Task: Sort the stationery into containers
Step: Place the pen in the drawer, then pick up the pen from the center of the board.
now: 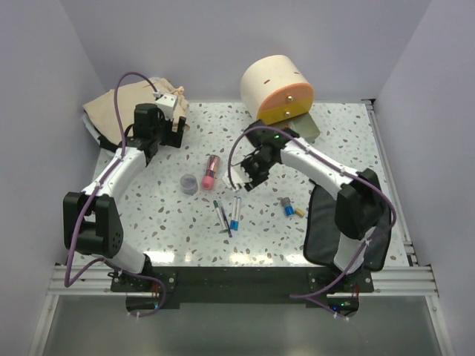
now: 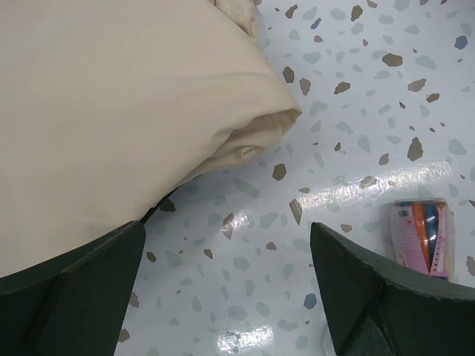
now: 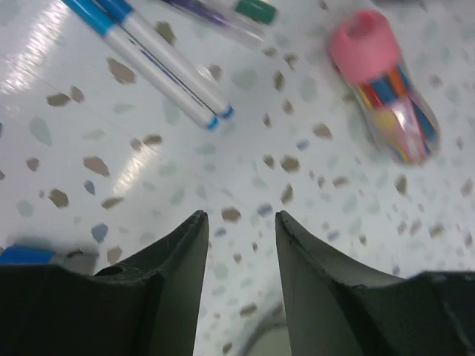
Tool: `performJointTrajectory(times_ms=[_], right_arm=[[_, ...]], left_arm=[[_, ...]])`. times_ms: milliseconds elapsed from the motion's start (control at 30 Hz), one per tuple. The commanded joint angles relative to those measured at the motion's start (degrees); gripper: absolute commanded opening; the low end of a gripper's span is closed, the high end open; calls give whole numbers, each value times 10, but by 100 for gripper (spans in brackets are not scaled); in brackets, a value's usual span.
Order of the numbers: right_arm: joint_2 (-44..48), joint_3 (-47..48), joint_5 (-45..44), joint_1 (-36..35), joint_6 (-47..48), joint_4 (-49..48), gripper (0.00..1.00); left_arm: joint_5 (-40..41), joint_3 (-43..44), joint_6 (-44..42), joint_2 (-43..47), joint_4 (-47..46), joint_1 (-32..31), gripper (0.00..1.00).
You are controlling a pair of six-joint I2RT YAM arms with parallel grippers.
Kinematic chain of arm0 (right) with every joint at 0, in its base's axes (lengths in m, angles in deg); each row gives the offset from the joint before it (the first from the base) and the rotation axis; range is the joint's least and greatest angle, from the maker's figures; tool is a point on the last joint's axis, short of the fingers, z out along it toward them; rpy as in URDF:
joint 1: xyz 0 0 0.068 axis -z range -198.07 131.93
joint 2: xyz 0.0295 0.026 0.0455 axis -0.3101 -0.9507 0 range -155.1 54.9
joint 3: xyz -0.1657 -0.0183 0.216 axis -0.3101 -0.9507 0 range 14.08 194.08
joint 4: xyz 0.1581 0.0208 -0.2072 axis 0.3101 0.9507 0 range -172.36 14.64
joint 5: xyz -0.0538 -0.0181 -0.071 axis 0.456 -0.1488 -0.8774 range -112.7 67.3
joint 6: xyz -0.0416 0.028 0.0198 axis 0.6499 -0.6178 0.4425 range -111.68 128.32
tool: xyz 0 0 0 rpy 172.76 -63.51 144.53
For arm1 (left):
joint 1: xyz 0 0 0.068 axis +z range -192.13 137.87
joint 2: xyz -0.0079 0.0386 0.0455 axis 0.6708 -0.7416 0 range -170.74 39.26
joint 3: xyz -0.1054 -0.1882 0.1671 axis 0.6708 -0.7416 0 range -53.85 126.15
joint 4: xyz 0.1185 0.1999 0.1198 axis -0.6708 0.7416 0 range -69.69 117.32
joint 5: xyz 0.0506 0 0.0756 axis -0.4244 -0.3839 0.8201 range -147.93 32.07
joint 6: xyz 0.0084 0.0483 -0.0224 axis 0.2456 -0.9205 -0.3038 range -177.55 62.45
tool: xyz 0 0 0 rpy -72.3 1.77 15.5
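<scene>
The pink tube (image 1: 211, 170) lies mid-table, with the grey round pot (image 1: 189, 183) beside it. Thin pens (image 1: 228, 213) lie in front, and small blue and yellow pieces (image 1: 292, 209) lie to the right. The cream cylindrical box (image 1: 271, 83) stands at the back with its orange drawer (image 1: 291, 105) facing forward. The black pouch (image 1: 332, 226) lies front right. My left gripper (image 1: 177, 135) (image 2: 226, 274) is open and empty over bare table, left of the tube (image 2: 423, 239). My right gripper (image 1: 243, 178) (image 3: 241, 219) is open and empty, just short of the pens (image 3: 159, 70) and the tube (image 3: 386, 85).
A beige fabric bag (image 1: 119, 107) lies at the back left and fills the upper left of the left wrist view (image 2: 111, 96). Walls close in the table on three sides. A green-capped pen (image 3: 249, 9) lies beyond the blue-tipped ones.
</scene>
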State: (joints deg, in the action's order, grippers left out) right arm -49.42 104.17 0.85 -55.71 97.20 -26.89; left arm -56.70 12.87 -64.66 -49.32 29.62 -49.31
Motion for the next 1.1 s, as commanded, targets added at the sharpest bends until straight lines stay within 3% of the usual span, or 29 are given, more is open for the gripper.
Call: performJointTrajectory(times_ms=[0, 367, 600, 1067], right_arm=[[-58, -5, 31, -30, 106, 37, 44], [-136, 53, 17, -65, 230, 99, 38], [-158, 56, 5, -72, 238, 107, 33], [-211, 69, -60, -95, 238, 115, 36]], left_arm=[[-1, -11, -18, 14, -26, 1, 97], [32, -46, -33, 40, -26, 1, 98], [43, -52, -35, 45, -27, 1, 98], [34, -53, -26, 44, -26, 1, 99]])
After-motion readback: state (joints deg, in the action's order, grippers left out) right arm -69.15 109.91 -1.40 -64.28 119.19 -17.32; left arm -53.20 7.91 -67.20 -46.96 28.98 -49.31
